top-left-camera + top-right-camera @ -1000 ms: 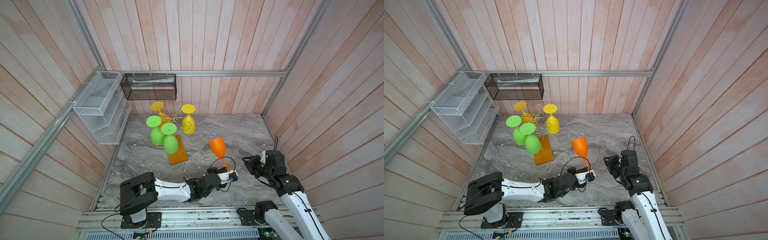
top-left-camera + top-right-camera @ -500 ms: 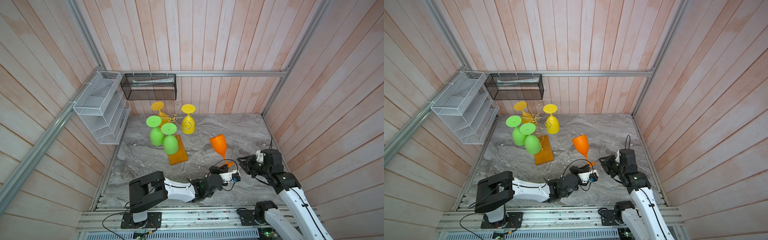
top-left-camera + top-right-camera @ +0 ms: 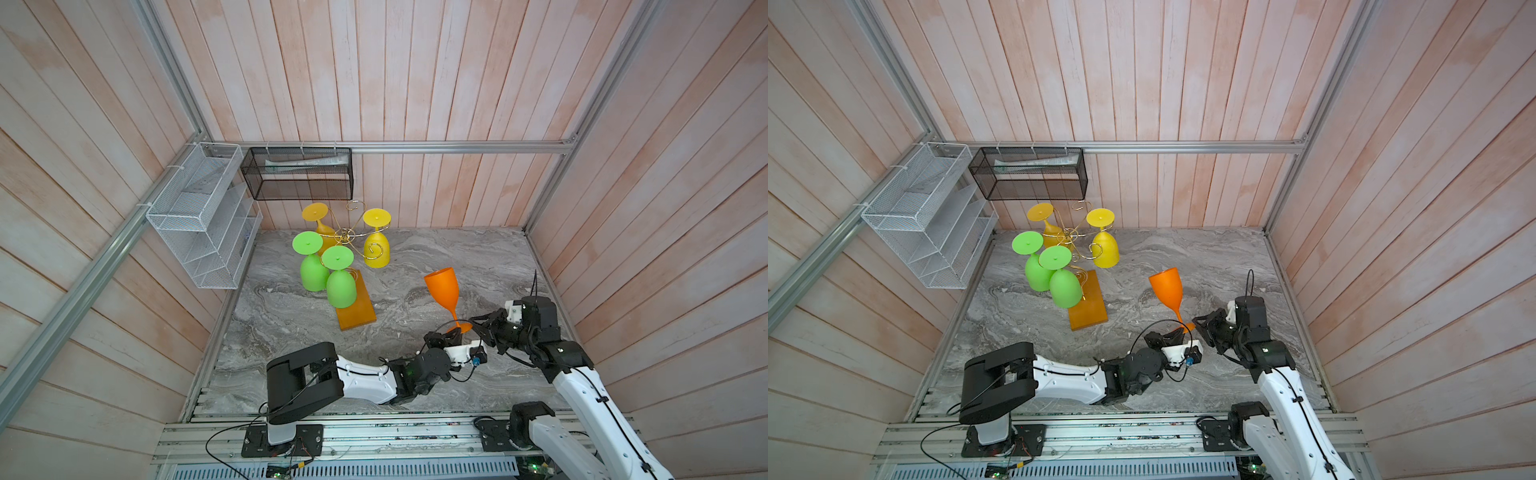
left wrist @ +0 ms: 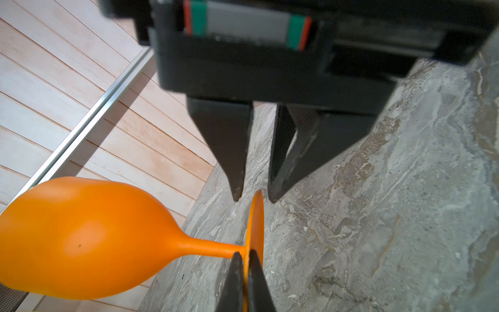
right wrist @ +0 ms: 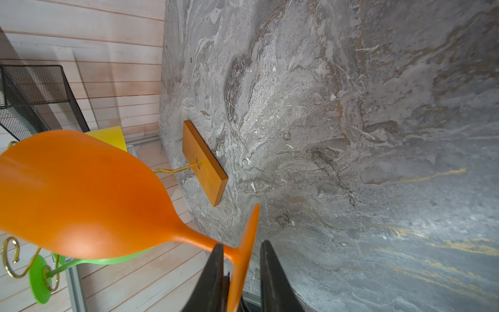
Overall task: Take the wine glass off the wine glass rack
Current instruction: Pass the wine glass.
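Observation:
An orange wine glass (image 3: 442,286) (image 3: 1168,286) is off the rack, tilted over the marble floor right of centre. My left gripper (image 3: 451,332) (image 4: 244,256) is shut on the edge of its round foot. My right gripper (image 3: 473,326) (image 5: 242,244) straddles the opposite edge of the same foot, jaws narrow, with a gap showing beside one finger. The wine glass rack (image 3: 347,235) (image 3: 1075,237), gold wire on an amber wooden base (image 5: 205,162), stands at the back left. Two green and two yellow glasses hang on it upside down.
A white wire-mesh shelf (image 3: 199,216) hangs on the left wall and a black mesh basket (image 3: 299,178) on the back wall. Wooden walls close in the marble floor (image 3: 415,257) on three sides. The right wall is close behind my right arm.
My right gripper has come in from the right to the glass's foot and its jaws have narrowed. The left arm has carried the orange glass slightly to the right.

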